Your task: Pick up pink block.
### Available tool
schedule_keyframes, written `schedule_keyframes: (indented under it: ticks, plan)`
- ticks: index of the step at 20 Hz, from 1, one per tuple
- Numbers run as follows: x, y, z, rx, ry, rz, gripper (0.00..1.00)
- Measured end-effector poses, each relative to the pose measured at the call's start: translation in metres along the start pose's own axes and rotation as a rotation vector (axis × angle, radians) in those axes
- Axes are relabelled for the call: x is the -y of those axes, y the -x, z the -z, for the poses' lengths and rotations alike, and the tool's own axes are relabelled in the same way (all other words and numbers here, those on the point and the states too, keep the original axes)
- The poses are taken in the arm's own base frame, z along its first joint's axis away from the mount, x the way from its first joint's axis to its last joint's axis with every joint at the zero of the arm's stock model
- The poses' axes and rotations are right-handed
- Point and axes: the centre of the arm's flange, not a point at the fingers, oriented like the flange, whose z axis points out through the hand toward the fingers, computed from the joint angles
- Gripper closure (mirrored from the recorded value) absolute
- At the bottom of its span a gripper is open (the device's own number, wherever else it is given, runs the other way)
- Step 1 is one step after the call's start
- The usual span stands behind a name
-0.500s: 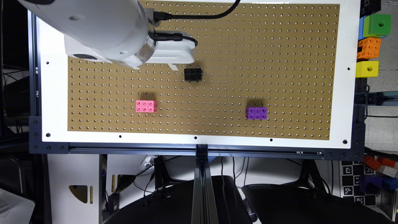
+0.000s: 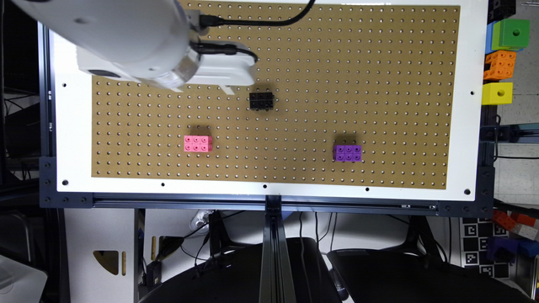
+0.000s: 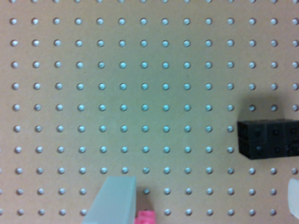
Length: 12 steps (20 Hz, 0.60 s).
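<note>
The pink block (image 2: 198, 143) lies flat on the brown pegboard (image 2: 379, 63), toward the exterior view's left. My gripper (image 2: 227, 75) hovers above the board, up from the block in that view, apart from it. In the wrist view my gripper (image 3: 205, 186) is open, with one pale finger (image 3: 114, 200) near the middle and the other at the frame's edge. Nothing is between them. A sliver of the pink block (image 3: 145, 217) shows beside the nearer finger.
A black brick (image 2: 261, 101) sits just right of the gripper in the exterior view, also seen as the black brick (image 3: 268, 139) in the wrist view. A purple brick (image 2: 347, 152) lies farther right. Green, orange and yellow cubes (image 2: 501, 63) stack off the board's right edge.
The gripper has shifted slightly toward the exterior view's left. The blocks have not moved.
</note>
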Motion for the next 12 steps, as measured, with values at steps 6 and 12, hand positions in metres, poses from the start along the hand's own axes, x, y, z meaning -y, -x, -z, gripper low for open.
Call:
schedule_keyframes:
  ticks: [6, 12]
  plan:
    - [0.012, -0.033, -0.009, -0.01, -0.007, -0.004, 0.0]
    - [0.015, -0.065, -0.013, -0.027, -0.013, -0.011, 0.0]
